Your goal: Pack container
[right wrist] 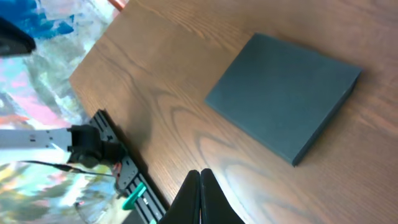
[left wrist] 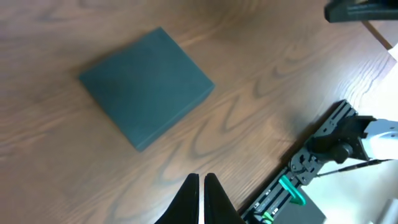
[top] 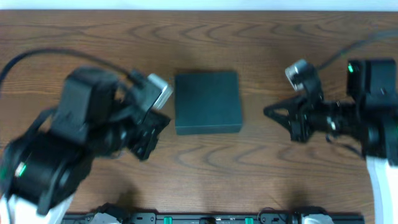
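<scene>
The dark teal-green container (top: 207, 102) lies flat in the middle of the wooden table with its lid shut. It also shows in the left wrist view (left wrist: 147, 86) and in the right wrist view (right wrist: 285, 91). My left gripper (top: 163, 119) is shut and empty, raised above the table just left of the container; its fingertips (left wrist: 202, 178) almost touch. My right gripper (top: 268, 112) is shut and empty, to the right of the container, apart from it; its fingertips (right wrist: 199, 173) are pressed together. No snack packets show.
A black rail with green clips (top: 205, 218) runs along the table's front edge and also shows in the left wrist view (left wrist: 298, 180) and the right wrist view (right wrist: 127, 180). Bare wooden tabletop (top: 249, 168) lies around the container.
</scene>
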Controlling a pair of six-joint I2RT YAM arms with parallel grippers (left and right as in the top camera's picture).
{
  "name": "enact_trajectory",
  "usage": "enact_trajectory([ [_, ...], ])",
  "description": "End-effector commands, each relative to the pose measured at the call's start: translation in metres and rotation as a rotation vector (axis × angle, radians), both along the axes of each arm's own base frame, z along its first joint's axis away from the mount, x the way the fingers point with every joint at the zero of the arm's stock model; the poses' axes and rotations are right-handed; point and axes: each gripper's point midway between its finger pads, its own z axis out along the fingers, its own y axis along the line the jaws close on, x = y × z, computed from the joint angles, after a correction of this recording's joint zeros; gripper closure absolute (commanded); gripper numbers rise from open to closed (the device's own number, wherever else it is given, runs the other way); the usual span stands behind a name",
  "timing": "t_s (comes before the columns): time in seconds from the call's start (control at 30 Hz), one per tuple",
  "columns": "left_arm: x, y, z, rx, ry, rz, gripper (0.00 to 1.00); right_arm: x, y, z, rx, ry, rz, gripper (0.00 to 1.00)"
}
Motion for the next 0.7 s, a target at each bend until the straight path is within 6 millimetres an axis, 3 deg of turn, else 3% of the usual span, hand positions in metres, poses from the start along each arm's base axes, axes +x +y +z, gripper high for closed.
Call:
enact_trajectory([
  [0.0,-0.016,0.012,-0.001,0.001,-0.029,0.028,0.94,-0.025,-0.001,0.004,-0.010,-0.082,0.021,0.98],
  [0.03,-0.021,0.014,0.001,-0.005,-0.044,0.029,0.94,-0.030,-0.001,0.007,-0.008,-0.100,0.021,0.96],
  [0.07,-0.025,0.016,0.004,-0.008,-0.058,0.032,0.91,-0.036,-0.001,0.010,-0.007,-0.121,0.021,0.78],
  [0.1,-0.029,0.018,0.007,-0.014,-0.074,0.033,0.67,-0.041,-0.002,0.013,-0.006,-0.142,0.021,0.42],
  [0.13,-0.032,0.020,0.010,-0.021,-0.090,0.034,0.29,-0.046,-0.002,0.017,-0.005,-0.163,0.021,0.01],
  [0.17,-0.035,0.021,0.012,-0.026,-0.105,0.035,0.05,-0.050,-0.002,0.020,-0.004,-0.183,0.021,0.01],
  [0.67,-0.037,0.022,0.013,-0.027,-0.107,0.035,0.05,-0.055,-0.002,0.022,-0.003,-0.196,0.021,0.01],
])
